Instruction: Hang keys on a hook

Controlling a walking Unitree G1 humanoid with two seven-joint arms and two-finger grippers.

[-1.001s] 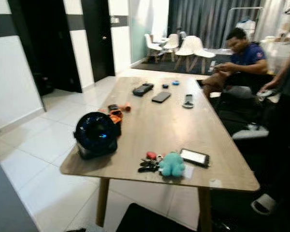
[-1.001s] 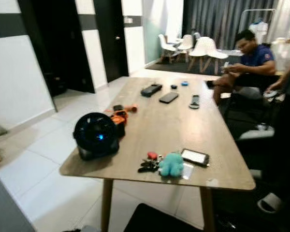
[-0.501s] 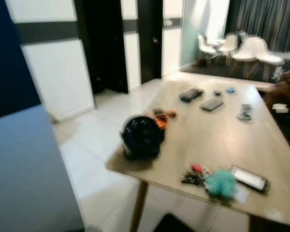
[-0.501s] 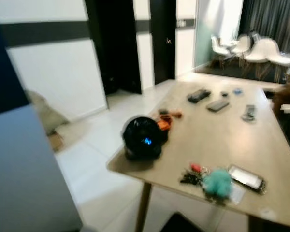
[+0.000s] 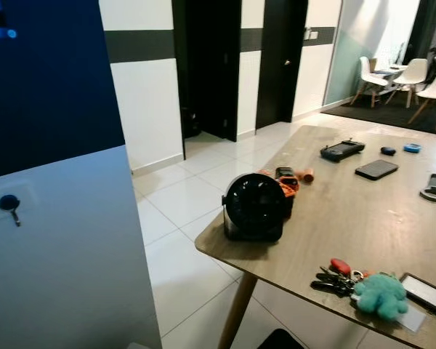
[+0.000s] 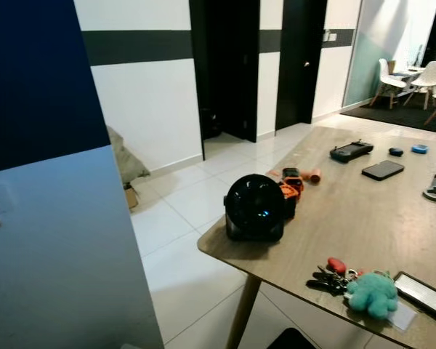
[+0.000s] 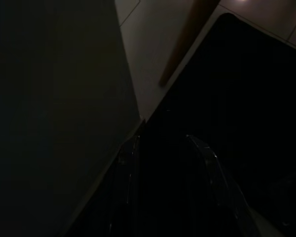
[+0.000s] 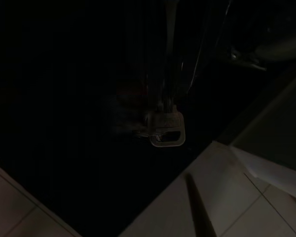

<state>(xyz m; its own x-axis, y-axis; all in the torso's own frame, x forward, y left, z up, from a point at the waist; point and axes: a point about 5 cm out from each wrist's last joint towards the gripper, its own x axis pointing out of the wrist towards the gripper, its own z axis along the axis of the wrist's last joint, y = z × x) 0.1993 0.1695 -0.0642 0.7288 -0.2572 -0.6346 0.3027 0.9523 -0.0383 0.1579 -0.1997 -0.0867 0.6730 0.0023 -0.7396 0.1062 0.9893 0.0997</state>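
Plenty of bare tiled floor [image 5: 176,218] lies left of the worktop [image 5: 363,211] corner. Near the worktop's front edge I see the keys [image 5: 336,275], lying along that edge with blades pointing away from the teal plush [image 5: 380,294]. Left pincer [image 7: 163,163] hangs with fingers apart; right pincer [image 8: 170,113], I cannot tell.

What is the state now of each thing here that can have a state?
hook: bare, nothing hangs on it.
bunch of keys: lying on the table.
fan: upright, small blue light on.
black door: shut.
left gripper: open, idle.
silver key: at the right gripper; hold too dark to judge.
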